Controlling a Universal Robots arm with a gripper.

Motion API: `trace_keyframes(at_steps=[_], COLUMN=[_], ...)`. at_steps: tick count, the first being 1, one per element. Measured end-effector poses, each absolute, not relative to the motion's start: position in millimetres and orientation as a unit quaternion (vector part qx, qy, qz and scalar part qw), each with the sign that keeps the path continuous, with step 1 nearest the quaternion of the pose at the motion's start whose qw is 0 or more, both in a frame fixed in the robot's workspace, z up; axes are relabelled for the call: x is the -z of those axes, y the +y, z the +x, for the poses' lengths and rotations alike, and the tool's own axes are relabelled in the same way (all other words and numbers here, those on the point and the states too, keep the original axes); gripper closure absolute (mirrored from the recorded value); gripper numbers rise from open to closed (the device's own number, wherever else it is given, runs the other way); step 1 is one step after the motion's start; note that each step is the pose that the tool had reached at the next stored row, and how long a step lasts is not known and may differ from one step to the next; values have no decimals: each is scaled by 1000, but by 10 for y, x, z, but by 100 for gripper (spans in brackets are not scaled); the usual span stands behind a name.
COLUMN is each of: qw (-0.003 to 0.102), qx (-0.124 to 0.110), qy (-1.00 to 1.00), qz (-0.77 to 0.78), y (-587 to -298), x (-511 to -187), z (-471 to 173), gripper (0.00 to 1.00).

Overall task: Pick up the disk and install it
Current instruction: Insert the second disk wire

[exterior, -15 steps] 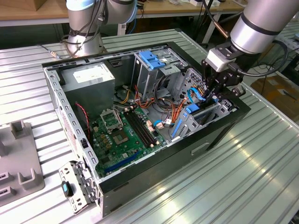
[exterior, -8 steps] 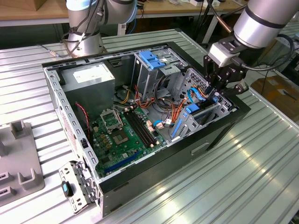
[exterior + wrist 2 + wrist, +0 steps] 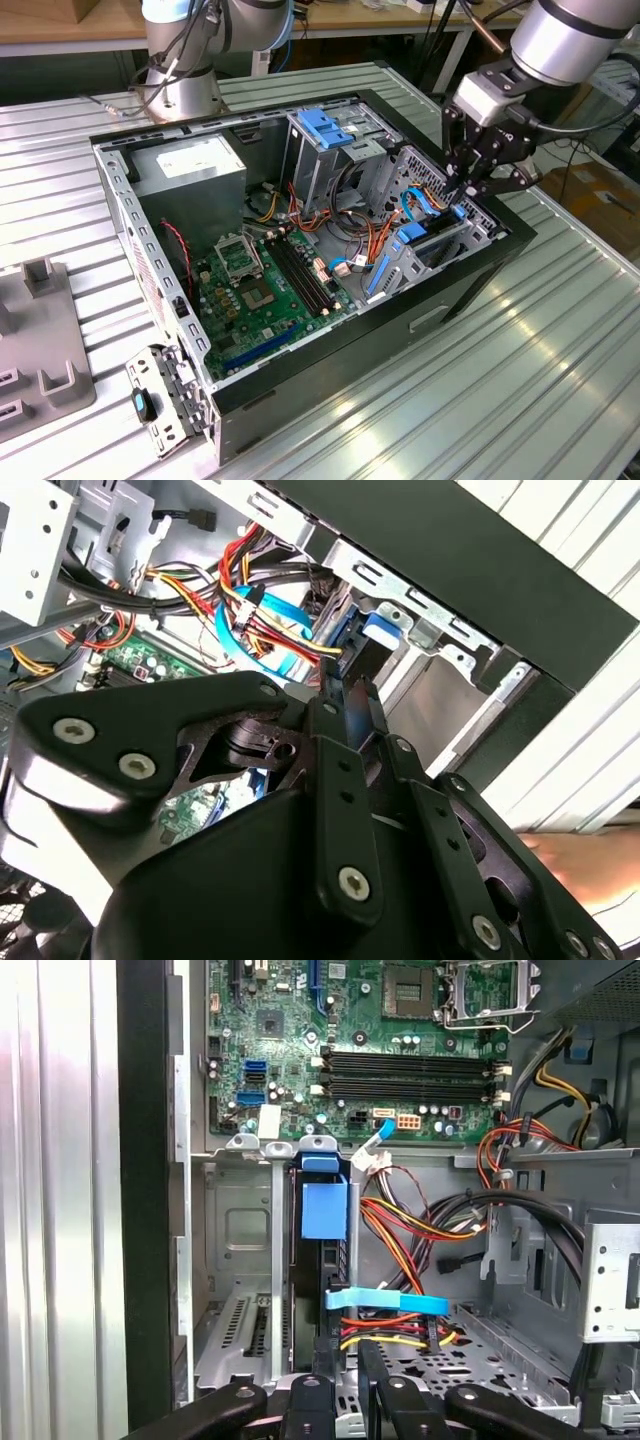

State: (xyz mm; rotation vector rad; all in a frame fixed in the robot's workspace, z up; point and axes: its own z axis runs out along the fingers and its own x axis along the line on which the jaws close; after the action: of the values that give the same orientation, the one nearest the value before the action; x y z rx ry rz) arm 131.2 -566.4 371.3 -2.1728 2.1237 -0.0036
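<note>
The gripper has its fingers drawn close together, and in the second wrist view they appear to pinch the dark upper edge of the disk. The disk stands on edge, sunk part-way into the drive bay, with its blue rail end facing up out of the bay's slot.

Judging from this, the step in hand is seating the disk. To do it well, the push should run straight along the slot so the blue rails stay in the bay's guides. Any tilt toward the bay's metal wall could jam the disk. The orange, red and yellow cables lie just beside the bay on its inner side, and a blue ribbon crosses near the slot mouth. The fingers should stay clear of both. The grip should hold until the disk meets firm resistance.

In the exterior view, the gripper points steeply down into the bay. The wrist is above it and the silver forearm rises away from the bay, outward over the edge of the computer case. The motherboard lies well apart from the bay, deeper inside the case.
</note>
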Motion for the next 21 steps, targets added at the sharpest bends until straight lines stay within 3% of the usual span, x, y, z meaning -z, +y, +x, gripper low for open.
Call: trace_keyframes(at_steps=[21], qw=[51], qx=[2], qy=[703], qz=[-709], y=[-5662], x=[-3713], z=[1183], gripper=[76])
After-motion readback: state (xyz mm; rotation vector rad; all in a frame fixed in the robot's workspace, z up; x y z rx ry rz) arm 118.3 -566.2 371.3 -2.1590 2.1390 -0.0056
